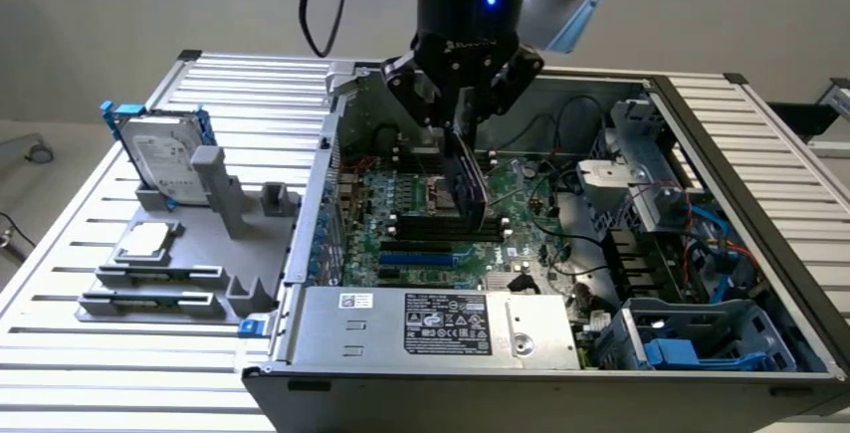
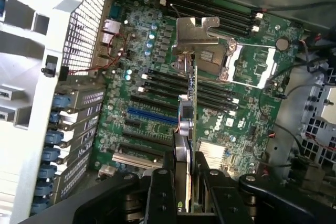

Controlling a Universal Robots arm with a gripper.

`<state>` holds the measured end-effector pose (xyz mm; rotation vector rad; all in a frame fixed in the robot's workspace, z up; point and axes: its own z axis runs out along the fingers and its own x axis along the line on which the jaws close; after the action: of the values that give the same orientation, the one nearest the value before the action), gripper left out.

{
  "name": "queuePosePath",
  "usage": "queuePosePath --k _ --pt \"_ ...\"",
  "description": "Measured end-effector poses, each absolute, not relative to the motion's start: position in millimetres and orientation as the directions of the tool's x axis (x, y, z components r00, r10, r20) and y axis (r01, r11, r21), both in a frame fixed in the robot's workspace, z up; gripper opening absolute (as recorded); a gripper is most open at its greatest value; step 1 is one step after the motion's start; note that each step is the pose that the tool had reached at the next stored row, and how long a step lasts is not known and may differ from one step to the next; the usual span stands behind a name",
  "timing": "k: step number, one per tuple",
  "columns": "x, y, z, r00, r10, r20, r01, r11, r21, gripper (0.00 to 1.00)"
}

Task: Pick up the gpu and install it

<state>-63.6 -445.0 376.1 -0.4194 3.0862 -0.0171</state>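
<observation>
I hold the gpu (image 1: 468,182) on edge above the open computer case (image 1: 398,373), with my gripper (image 1: 463,114) shut on its upper edge. The card hangs down over the green motherboard (image 1: 521,192), its lower edge still well above the black slots (image 1: 445,224). In the wrist view the gpu (image 2: 187,119) runs edge-on away from my gripper (image 2: 185,179), and its silver metal bracket (image 2: 197,31) is at the far end. One black finger (image 2: 160,192) presses each side of the card. Below it lie the motherboard (image 2: 157,82) and its long black slots (image 2: 210,90).
A grey fixture (image 1: 199,254) on the slatted table holds a silver hard drive in a blue frame (image 1: 166,159) and a small square processor chip (image 1: 146,241). Inside the case are the power supply (image 1: 439,328), a blue drive cage (image 1: 691,338) and loose cables (image 1: 704,244).
</observation>
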Motion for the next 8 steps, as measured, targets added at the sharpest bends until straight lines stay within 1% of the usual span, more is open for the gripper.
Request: queuePosePath --k 8 --pt "-63.5 -445.0 373.5 -0.914 -0.405 -0.025 -0.405 0.914 -0.015 0.26"
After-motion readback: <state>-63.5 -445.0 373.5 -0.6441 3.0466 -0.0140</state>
